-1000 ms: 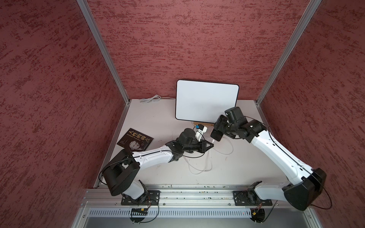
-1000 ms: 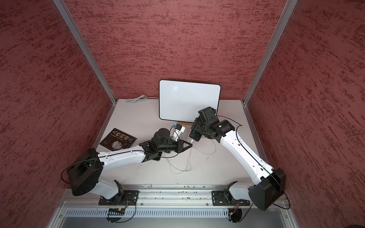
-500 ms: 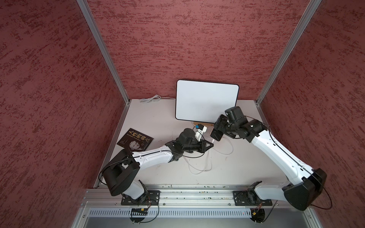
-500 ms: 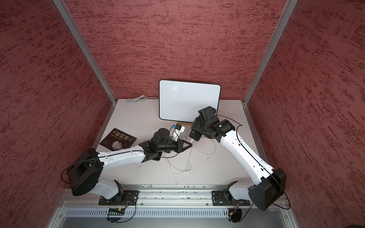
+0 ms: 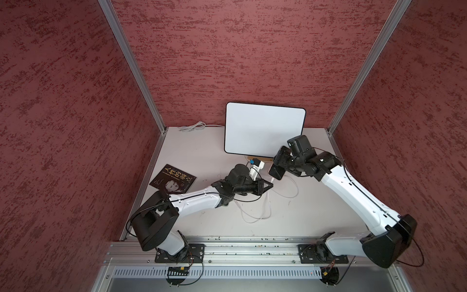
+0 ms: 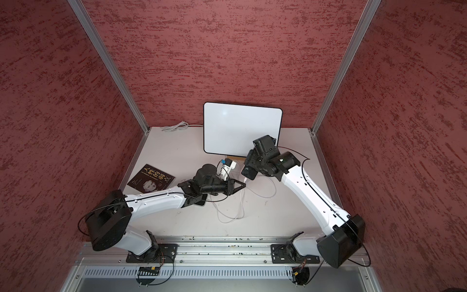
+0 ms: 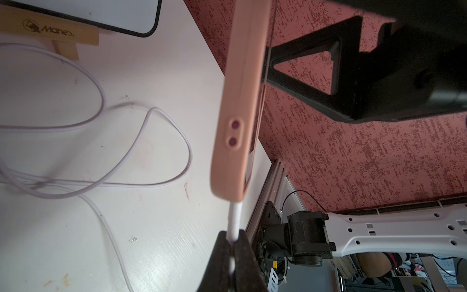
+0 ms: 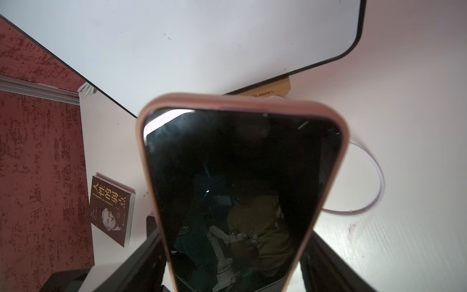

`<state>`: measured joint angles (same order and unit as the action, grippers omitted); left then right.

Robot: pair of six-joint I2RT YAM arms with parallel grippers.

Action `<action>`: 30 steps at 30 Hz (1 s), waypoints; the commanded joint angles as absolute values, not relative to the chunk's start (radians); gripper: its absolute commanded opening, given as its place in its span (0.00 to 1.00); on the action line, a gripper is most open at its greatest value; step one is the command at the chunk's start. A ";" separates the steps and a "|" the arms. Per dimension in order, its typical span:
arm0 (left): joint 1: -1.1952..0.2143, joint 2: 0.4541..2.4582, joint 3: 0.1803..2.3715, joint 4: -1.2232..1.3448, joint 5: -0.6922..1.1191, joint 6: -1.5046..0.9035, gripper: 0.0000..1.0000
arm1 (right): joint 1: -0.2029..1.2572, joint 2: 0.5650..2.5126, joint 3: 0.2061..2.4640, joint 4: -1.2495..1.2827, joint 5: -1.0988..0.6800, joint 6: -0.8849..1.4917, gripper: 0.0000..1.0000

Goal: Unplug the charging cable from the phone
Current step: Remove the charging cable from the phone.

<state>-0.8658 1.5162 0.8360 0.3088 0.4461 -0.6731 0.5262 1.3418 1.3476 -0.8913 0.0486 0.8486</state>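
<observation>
At centre, the black left gripper (image 5: 270, 185) is clenched on the white charging cable (image 7: 233, 225) beside its plug (image 7: 236, 206). At two o'clock, the pink-cased phone (image 5: 276, 173) is gripped aloft by the right gripper (image 8: 235, 260). Plug judged seated; straight pull required.

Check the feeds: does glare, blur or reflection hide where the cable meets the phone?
Left wrist: the charging cable entering the phone is sharp, evenly lit. Right wrist: the screen is a dark mirror; the joint is hidden. In both top views: the joint is tiny, no glare on it.
</observation>
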 commanded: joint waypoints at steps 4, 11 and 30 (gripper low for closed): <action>-0.865 1.486 0.826 0.293 0.456 -0.652 0.00 | 0.538 1.352 1.414 -0.854 0.048 0.842 0.26; -0.867 1.481 0.826 0.282 0.455 -0.644 0.00 | 0.535 1.368 1.427 -0.858 0.044 0.845 0.25; -0.871 1.470 0.812 0.281 0.462 -0.644 0.00 | 0.494 1.376 1.442 -0.866 0.044 0.845 0.22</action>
<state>-0.8650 1.4986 0.8280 0.2886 0.4473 -0.6575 0.5060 1.3838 1.3869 -0.9131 0.0441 0.8448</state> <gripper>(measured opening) 0.105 0.810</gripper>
